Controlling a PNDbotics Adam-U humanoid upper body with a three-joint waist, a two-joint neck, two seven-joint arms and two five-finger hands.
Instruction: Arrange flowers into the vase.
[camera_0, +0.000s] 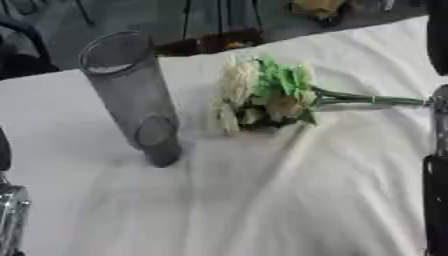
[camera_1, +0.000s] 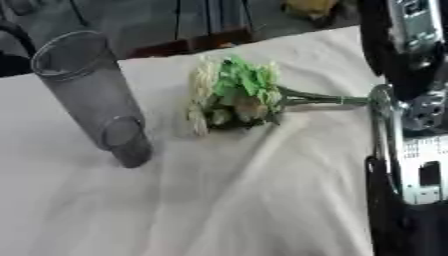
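Observation:
A clear grey cylindrical vase (camera_0: 131, 95) stands on the white cloth with nothing in it, left of centre. A bunch of cream flowers with green leaves (camera_0: 262, 95) lies on the cloth to the right of the vase, apart from it. Its green stem (camera_0: 367, 100) points right and passes out of sight behind my right hand (camera_1: 382, 125) at the right edge. That hand is well above the stem, not on it. A black and silver sliver of my left hand (camera_0: 10, 210) shows at the lower left edge, far from the vase.
The white cloth (camera_0: 289, 200) is wrinkled and covers the whole table. The table's far edge runs behind the vase and flowers, with dark floor, a brown object (camera_0: 210, 42) and a yellow object (camera_0: 319, 7) beyond it.

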